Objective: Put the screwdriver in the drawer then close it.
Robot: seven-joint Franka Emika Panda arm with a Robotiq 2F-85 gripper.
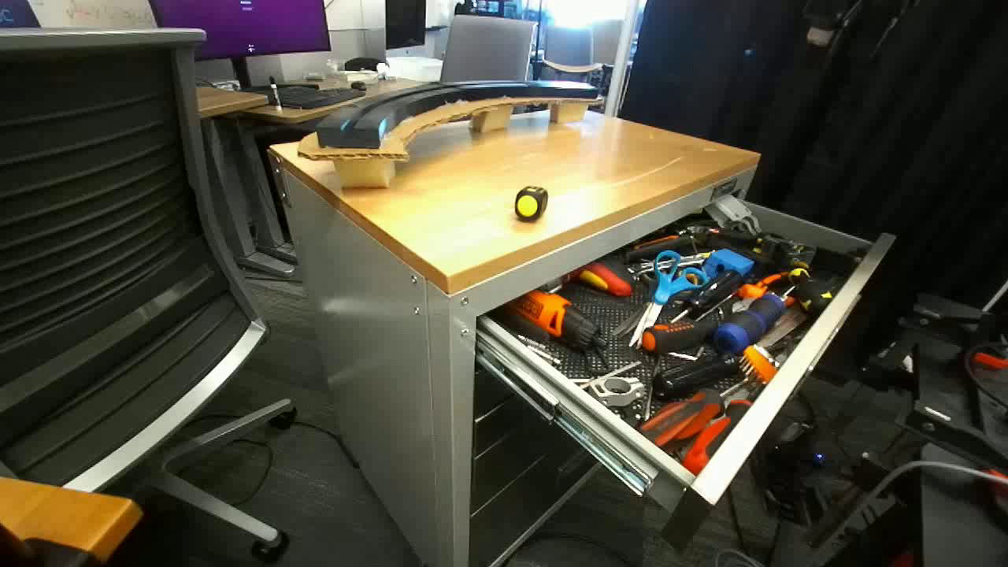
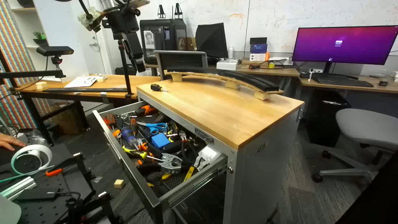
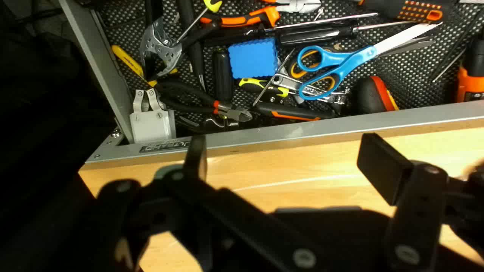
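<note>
In an exterior view, left to right: curved black piece [image 1: 465,93], raised on pale blocks [image 1: 364,173], on the wooden top [image 1: 472,220], at 11 o'clock of the screwdriver [image 1: 531,203]. Screwdriver lies on the wooden top, yellow disc facing out. Drawer [image 1: 788,379], at 4 to 5 o'clock of it, stands pulled out, loaded with hand tools [image 1: 736,335].

Wrist view, left to right: red-banded pliers [image 3: 223,107] in the drawer at 10 o'clock of the gripper [image 3: 287,156]; blue block [image 3: 252,57] at 11. Gripper released: fingers [image 3: 383,168] spread well apart, wooden top visible between. Blue-handled scissors [image 3: 361,57] at 1 o'clock.
</note>
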